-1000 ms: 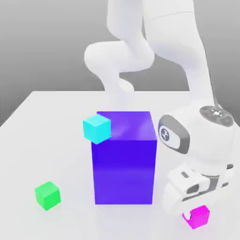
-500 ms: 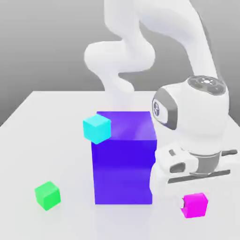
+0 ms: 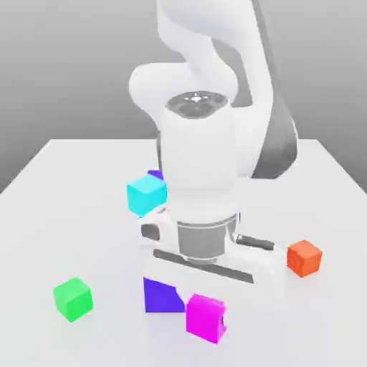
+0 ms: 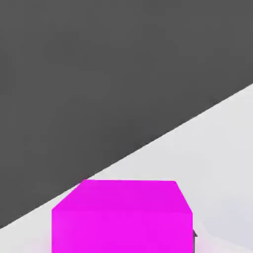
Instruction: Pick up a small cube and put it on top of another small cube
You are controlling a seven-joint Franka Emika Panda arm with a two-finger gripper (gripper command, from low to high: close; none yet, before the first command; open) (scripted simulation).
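1. While the jaws stay clamped on the magenta cube (image 3: 206, 316), low in the frame's centre and off the counter (image 3: 64, 186), carry it level.
2. Travel toward the green cube (image 3: 72, 299) at lower left, clearing the purple block (image 3: 160, 295).
3. Centre above green before lowering.

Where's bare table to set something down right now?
Bare: far strip of the table behind the cyan cube, and the stretch between it and the green cube. Crowded: centre, where the arm covers the purple block, magenta cube below, orange cube beside.
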